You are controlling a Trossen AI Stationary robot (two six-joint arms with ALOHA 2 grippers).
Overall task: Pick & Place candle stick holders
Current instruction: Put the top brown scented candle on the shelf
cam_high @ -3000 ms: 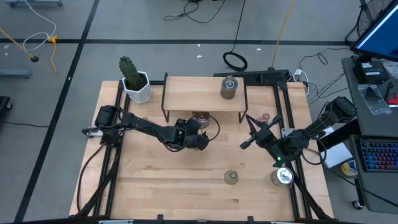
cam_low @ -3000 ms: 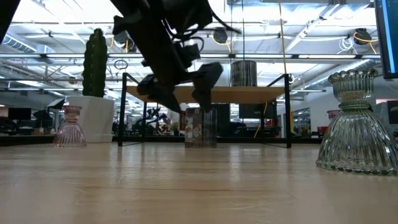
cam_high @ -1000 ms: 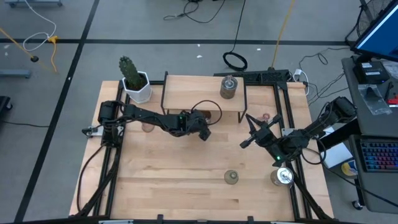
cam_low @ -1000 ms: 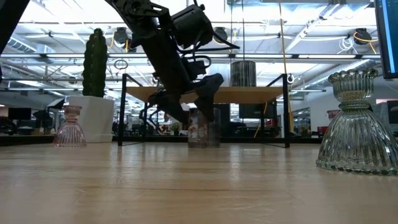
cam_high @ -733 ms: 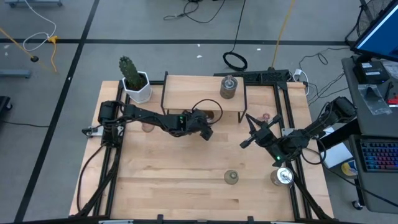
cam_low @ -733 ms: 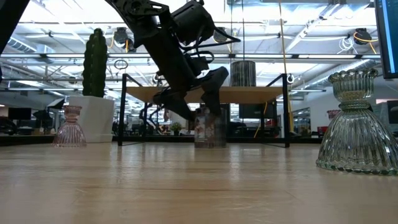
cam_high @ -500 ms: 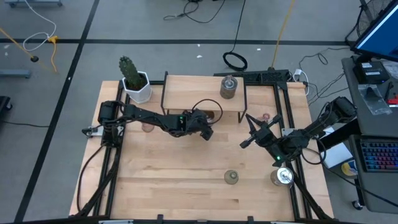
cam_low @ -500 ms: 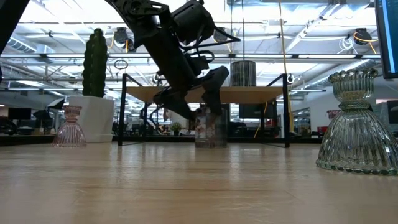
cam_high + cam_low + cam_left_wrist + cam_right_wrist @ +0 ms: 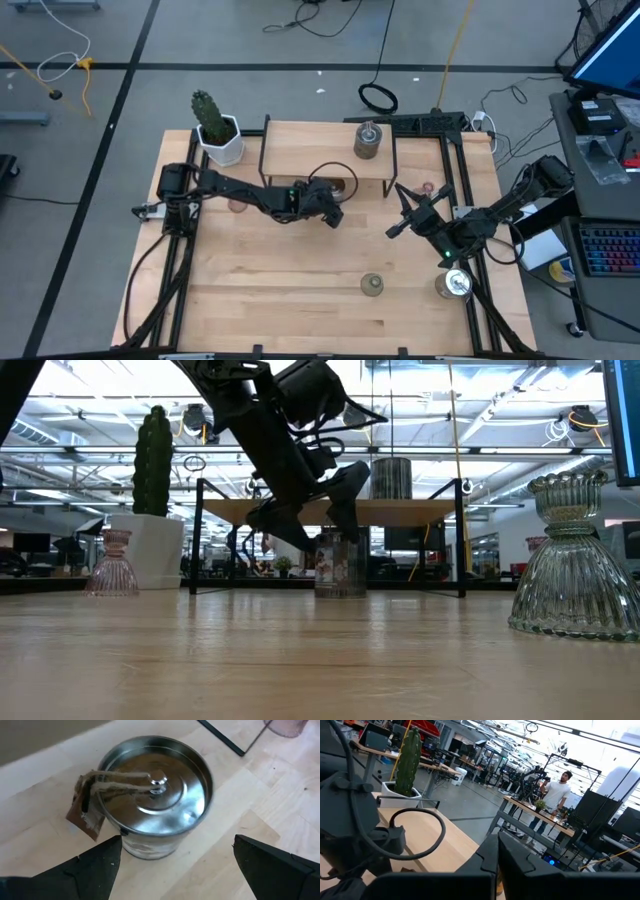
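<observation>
left gripper (image 9: 318, 512) hung with its fingers spread wide over a silvery metal holder (image 9: 156, 802) that stood on the table (image 9: 290, 280) at the near edge of the small wooden shelf (image 9: 320, 150), near the middle of the table. in the left wrist view the two dark fingers (image 9: 97, 862) stood on either side of the tin without touching it, and a paper tag on twine lay across its lid. right gripper (image 9: 398, 212) waited to the right of the shelf, its fingers pressed together and holding nothing.

a second silvery holder (image 9: 367, 141) stood on top of the shelf toward its right end. a third (image 9: 453, 285) sat near the table's near right corner, with the olive-green holder (image 9: 372, 285) just to its left. one pinkish glass holder (image 9: 111, 563) stood at the left near the white-potted cactus (image 9: 215, 125), which was at the far left corner. another pinkish holder (image 9: 426, 188) showed small at the right, just beyond the right arm.
</observation>
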